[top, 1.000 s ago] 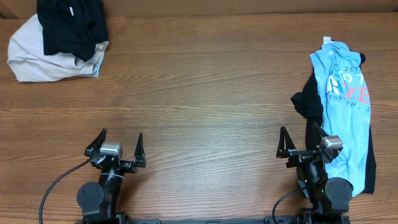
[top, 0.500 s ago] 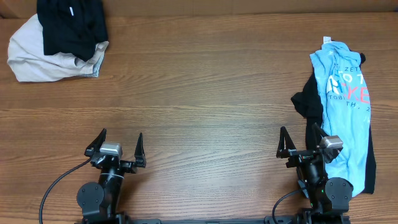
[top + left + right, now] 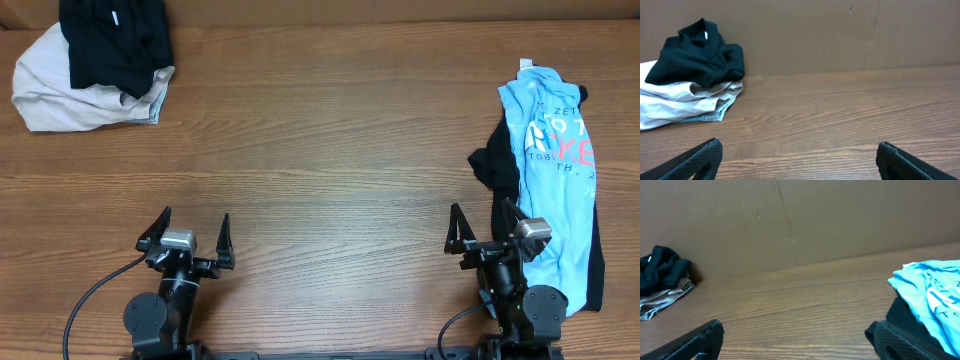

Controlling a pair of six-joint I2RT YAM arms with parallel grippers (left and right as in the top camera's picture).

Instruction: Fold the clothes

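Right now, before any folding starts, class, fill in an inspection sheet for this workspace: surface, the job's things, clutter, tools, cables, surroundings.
Surface: wood-grain table, flat.
Job's things: light blue T-shirt, rumpled, lying over a black garment on the right side; a dark top heaped on a beige garment in the far left corner.
Clutter: nothing seen.
Tools: left tool open, holding nothing; right tool open, holding nothing, close beside the T-shirt.
Cables: left cable curves from the left arm; right cable loops at the right arm's base.
Surroundings: brown panel wall behind the table.
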